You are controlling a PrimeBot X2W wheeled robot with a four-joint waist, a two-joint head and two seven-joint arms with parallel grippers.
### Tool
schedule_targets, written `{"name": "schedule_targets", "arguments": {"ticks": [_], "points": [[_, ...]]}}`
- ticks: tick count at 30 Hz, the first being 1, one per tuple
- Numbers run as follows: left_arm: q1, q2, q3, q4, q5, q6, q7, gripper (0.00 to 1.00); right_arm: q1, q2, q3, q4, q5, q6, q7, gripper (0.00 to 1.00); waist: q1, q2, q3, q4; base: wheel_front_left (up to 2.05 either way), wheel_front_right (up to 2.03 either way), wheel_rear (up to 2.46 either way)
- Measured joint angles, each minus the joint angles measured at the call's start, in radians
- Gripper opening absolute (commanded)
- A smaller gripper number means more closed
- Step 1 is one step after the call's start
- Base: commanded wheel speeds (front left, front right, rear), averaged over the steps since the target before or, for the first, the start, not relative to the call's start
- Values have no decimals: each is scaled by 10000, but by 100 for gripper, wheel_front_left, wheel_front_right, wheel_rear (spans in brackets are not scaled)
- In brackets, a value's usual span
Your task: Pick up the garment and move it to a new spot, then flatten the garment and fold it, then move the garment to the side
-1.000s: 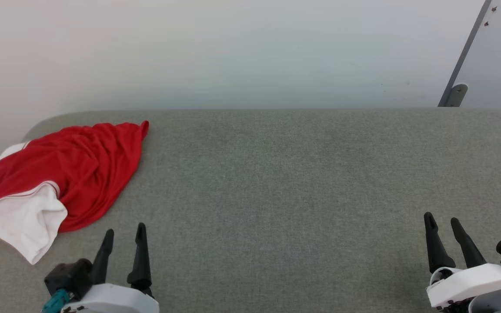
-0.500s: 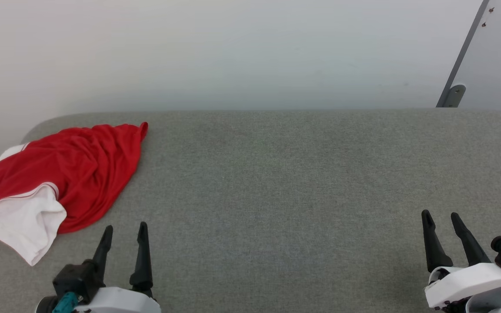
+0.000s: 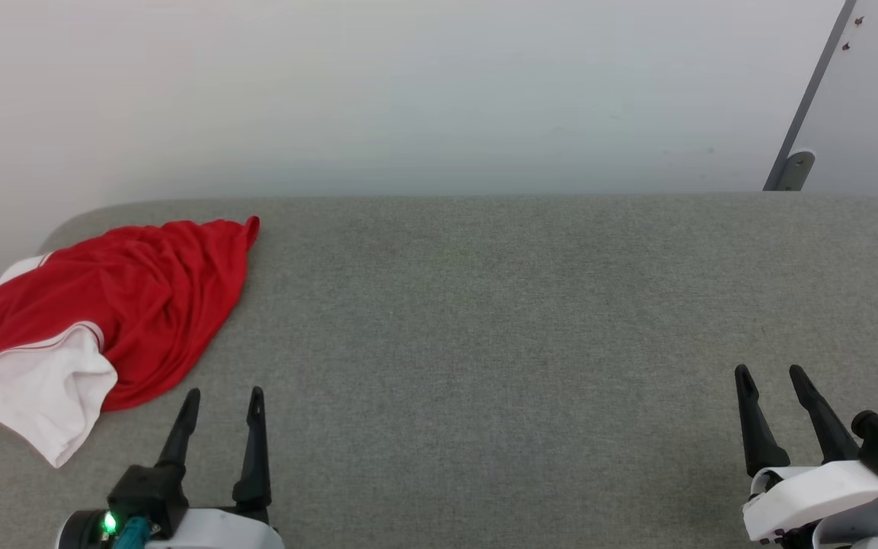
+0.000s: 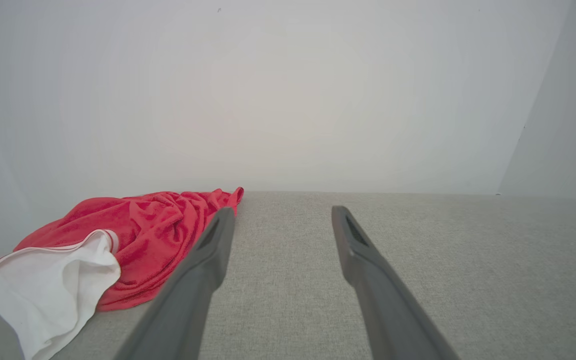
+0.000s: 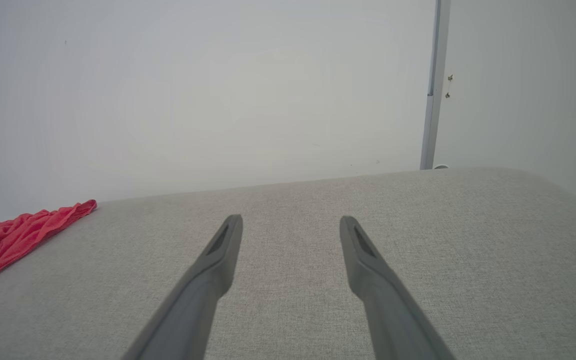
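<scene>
No readable text, seemingly.

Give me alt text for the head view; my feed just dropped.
A crumpled red garment with a white sleeve lies bunched at the far left of a grey fabric-covered surface, untouched. The left gripper, open and empty, is near the garment's closest edge; the right gripper, also open and empty, is at the lower right.

This looks like a plain lab or test room: a broad table padded in grey woven fabric (image 3: 500, 305) stands against a bare white wall (image 3: 408, 91), and a grey metal strut (image 3: 813, 84) with a bracket (image 3: 793, 169) runs up a side panel.
</scene>
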Motion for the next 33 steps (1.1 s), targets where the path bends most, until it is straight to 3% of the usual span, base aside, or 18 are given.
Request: {"name": "schedule_targets", "arguments": {"ticks": [9, 19, 33], "points": [[30, -65, 88, -25, 520, -25, -150, 100, -2, -31, 33, -73, -593, 0, -102, 100, 0, -1, -54, 58, 0, 0, 0], [30, -171, 341, 159, 320, -79, -171, 100, -1, -125, 167, -140, -616, 0, -98, 100, 0, 0, -121, 256, 0, 0, 0], [24, -119, 1032, 259, -182, 382, 44, 100, -41, -311, 1099, -75, -222, 0, -27, 100, 0, 0, -364, 1611, 0, 0, 0]]}}
